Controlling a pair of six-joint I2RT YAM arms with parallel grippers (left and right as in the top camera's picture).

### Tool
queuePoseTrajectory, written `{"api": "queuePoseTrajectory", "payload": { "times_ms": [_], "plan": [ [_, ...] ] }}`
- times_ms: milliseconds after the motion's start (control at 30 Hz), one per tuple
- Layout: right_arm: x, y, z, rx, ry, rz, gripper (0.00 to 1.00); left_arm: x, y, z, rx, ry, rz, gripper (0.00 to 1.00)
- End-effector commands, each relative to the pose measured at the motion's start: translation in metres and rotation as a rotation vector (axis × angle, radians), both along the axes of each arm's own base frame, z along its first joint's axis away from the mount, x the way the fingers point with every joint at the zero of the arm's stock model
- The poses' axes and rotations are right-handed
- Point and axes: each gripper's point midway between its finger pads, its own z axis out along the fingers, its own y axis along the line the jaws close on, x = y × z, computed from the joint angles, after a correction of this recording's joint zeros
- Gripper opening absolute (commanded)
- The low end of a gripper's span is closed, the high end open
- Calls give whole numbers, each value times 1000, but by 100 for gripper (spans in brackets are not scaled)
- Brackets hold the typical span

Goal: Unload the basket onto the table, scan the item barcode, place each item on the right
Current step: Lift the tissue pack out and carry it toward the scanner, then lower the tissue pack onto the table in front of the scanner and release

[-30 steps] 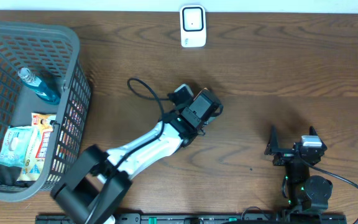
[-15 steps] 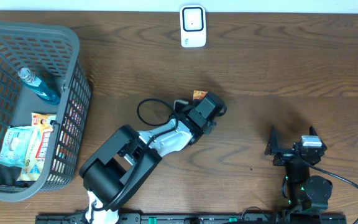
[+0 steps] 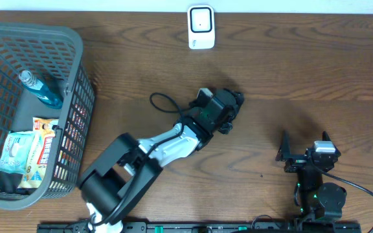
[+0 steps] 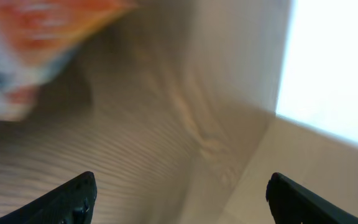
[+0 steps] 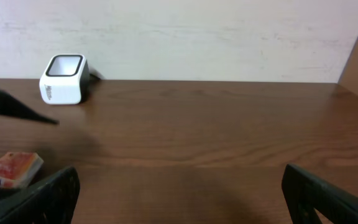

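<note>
**Packet (image 5: 11, 169) on the desk, left fingers open beside it**

The orange-and-white packet lies flat on the desk (image 3: 303, 71) near the middle, in front of the white scanner (image 3: 201, 27) but well apart from it. From overhead my own wrist hides most of it. The right wrist view shows it clearly, and the left wrist view catches it only as a blur at the upper left, outside my fingers' gap.

My left fingers (image 3: 232, 103) are spread wide with nothing between them, so the packet rests on the wood alone. I judge it sits there because the scanner window faces this way. I cannot tell whether the barcode side is turned toward it.

My left arm reaches diagonally from the near edge to the desk's centre, wrist low, with its cable (image 3: 164, 103) looping alongside. My right arm is folded close to its base, and the right fingers (image 3: 301, 154) are open, empty and pointed toward the far wall. The basket (image 3: 76, 39) stands at the far left.
</note>
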Motion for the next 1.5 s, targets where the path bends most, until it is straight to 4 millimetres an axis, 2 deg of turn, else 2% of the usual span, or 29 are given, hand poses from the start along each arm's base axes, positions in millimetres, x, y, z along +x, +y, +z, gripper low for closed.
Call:
{"api": "queuePoseTrajectory", "payload": {
  "times_ms": [0,67,133,167,233,267,300,400,567,733,1033,1167,1367,1467],
  "plan": [
    [0,2,-1,14,2,5,99,9,3,56,149,-312,-199,83],
    [0,2,-1,14,2,5,99,14,9,71,255,-451,-283,69],
    [0,2,-1,14,2,5,99,17,21,75,398,-554,-365,57],
    [0,2,-1,14,2,5,99,19,31,71,477,-566,-383,52],
    [0,2,-1,14,2,5,99,23,54,57,605,-528,-378,29],
    [0,2,-1,14,2,5,99,24,64,50,651,-501,-367,14],
    [0,2,-1,14,2,5,99,25,78,41,704,-462,-350,8],
    [0,2,-1,14,2,5,99,27,104,28,797,-390,-313,8],
    [0,2,-1,14,2,5,99,32,118,22,821,-360,-280,7],
    [0,2,-1,14,2,5,99,32,137,2,834,-247,-145,8],
    [0,2,-1,14,2,5,99,26,139,-41,803,-124,-95,8],
    [0,2,-1,14,2,5,99,18,128,-56,720,-57,-103,8],
    [0,2,-1,14,2,5,99,9,103,-57,579,-22,-170,8],
    [0,2,-1,14,2,5,99,8,97,-55,552,-25,-183,8]
  ]
}}
